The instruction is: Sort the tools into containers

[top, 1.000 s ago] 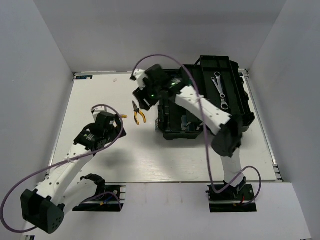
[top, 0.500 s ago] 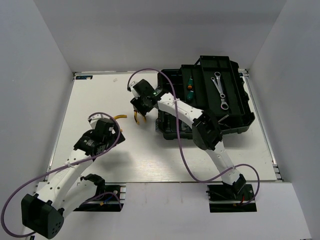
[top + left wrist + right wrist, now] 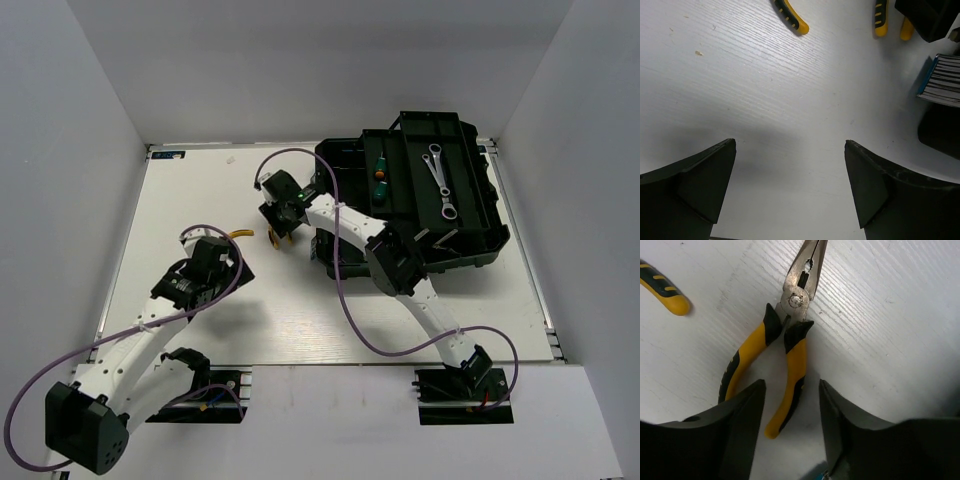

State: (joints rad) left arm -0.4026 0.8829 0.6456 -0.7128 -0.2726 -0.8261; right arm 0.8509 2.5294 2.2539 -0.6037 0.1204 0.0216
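Yellow-handled needle-nose pliers (image 3: 792, 325) lie on the white table left of the black toolbox (image 3: 480, 230). My right gripper (image 3: 790, 395) is open and low over them, with one handle between its fingers and the other partly under the left finger (image 3: 735, 420). From above, the right gripper (image 3: 280, 220) covers most of the pliers (image 3: 272, 239). Two green-handled screwdrivers (image 3: 380, 172) and two silver wrenches (image 3: 440, 180) lie in the toolbox trays. My left gripper (image 3: 790, 150) is open over bare table, nothing between its fingers.
A second yellow-and-black handle (image 3: 238, 233) lies on the table between the two grippers, and also shows in the left wrist view (image 3: 791, 15) and the right wrist view (image 3: 665, 292). The toolbox fills the back right. White walls enclose the table.
My right arm has come down onto the pliers, uncovering the toolbox tray with the screwdrivers. The left gripper has drawn back slightly toward the near edge.
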